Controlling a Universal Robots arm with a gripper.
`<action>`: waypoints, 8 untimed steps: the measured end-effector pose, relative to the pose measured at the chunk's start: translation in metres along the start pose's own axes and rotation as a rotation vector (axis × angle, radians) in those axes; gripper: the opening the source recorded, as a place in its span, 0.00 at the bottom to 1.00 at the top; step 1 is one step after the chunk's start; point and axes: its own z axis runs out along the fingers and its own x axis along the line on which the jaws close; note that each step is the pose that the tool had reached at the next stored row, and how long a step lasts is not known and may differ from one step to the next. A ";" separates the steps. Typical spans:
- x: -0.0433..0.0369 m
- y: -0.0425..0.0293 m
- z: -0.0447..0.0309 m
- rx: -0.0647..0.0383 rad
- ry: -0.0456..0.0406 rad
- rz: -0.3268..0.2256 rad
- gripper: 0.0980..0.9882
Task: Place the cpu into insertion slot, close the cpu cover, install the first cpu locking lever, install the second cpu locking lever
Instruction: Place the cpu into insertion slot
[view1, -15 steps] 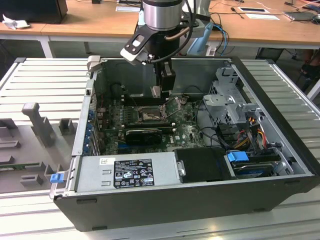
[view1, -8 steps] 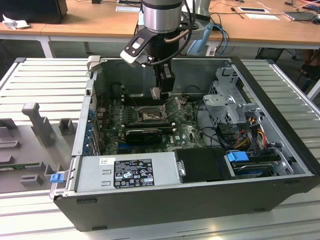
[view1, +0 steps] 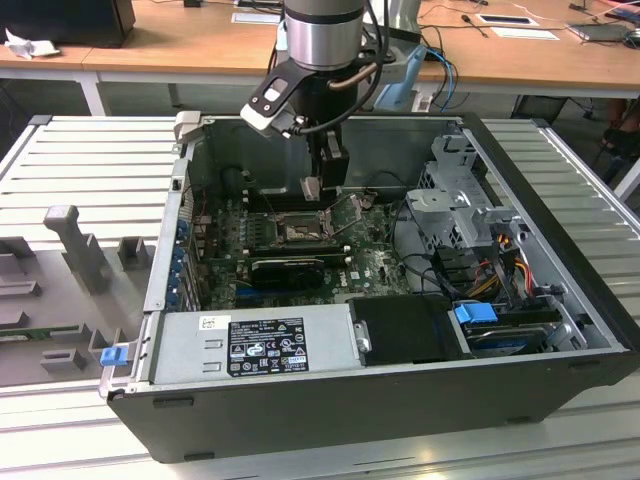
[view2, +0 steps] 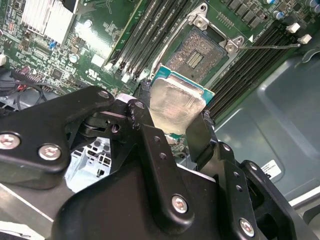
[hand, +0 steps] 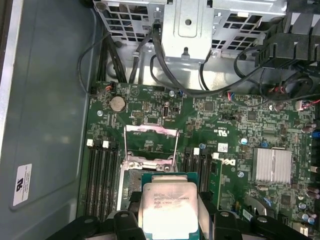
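while cpu cover (hand: 150, 130) stands open for access, gripper (view2: 173, 124) clamps cpu (view2: 177, 102) by its edges; insertion slot (view1: 299, 232) at its 7 o'clock, exterior view.

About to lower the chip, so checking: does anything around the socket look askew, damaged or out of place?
Nothing stands out. The gripper holds the cpu by its edges above the insertion slot. The slot is bare, and the cpu cover stands swung open, clear of it.

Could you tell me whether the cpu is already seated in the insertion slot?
No, in the second wrist view the tool holds the cpu clear of the empty insertion slot.
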 end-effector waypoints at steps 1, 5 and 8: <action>0.0000 0.0000 0.0004 0.001 0.0000 0.001 0.48; 0.0000 -0.0001 0.0017 0.001 -0.0006 0.009 0.48; -0.0001 -0.0002 0.0025 0.000 -0.0016 0.020 0.48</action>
